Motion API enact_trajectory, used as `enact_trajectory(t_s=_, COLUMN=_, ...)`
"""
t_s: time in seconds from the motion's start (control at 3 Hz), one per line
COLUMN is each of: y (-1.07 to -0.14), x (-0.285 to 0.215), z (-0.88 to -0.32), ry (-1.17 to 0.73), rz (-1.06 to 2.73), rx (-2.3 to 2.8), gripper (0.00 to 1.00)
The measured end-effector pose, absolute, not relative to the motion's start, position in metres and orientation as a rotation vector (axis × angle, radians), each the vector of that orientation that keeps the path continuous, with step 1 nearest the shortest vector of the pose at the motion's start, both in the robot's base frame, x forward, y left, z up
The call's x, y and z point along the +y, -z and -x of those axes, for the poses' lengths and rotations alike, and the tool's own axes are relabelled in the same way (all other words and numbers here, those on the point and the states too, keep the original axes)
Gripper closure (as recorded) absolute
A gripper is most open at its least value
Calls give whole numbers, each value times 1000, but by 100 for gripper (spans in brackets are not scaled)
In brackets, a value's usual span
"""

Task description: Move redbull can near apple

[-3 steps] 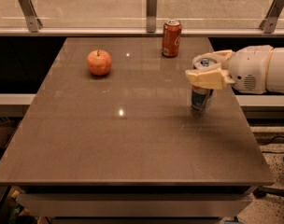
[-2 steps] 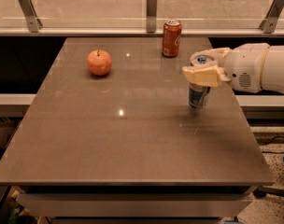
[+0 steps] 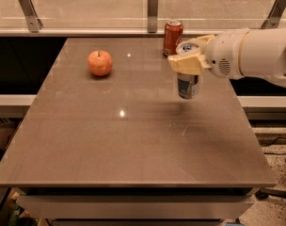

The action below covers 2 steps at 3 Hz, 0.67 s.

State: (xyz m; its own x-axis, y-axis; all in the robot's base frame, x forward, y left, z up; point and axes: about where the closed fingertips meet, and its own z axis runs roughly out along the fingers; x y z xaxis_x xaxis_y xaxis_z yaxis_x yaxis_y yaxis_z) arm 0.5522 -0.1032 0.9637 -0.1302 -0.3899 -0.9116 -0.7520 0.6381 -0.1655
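I find the gripper [image 3: 186, 61] over the right half of the table [image 3: 133, 149], clenched on the upper part of the redbull can [image 3: 187, 86]. The can hangs upright below it, apparently clear of the surface, with a faint shadow beneath. The grasp sits high, close to the rim, so most of the body hangs unsupported. I judge that a quick sideways sweep could let the can swing or slip downward in the hold. The orange-red soda can [image 3: 172, 36] stands just behind the gripper, near the far edge. Any drift backward of the gripper or the white arm [image 3: 256, 55] could clip it and knock it over. The apple [image 3: 100, 62] lies well apart to the left, with open surface between. Being round, it would roll if the can or gripper touched it, so the approach should stop short of contact. A slim, tall can topples easily. Letting go before its base meets the table, or with it tilted, would likely leave it on its side.
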Motion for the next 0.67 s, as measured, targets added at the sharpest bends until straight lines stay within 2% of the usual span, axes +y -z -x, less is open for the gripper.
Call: enact_trajectory(t_s=0.67, y=-969, x=-61, z=-582, ry=-409, rz=944, rx=1742, gripper=100)
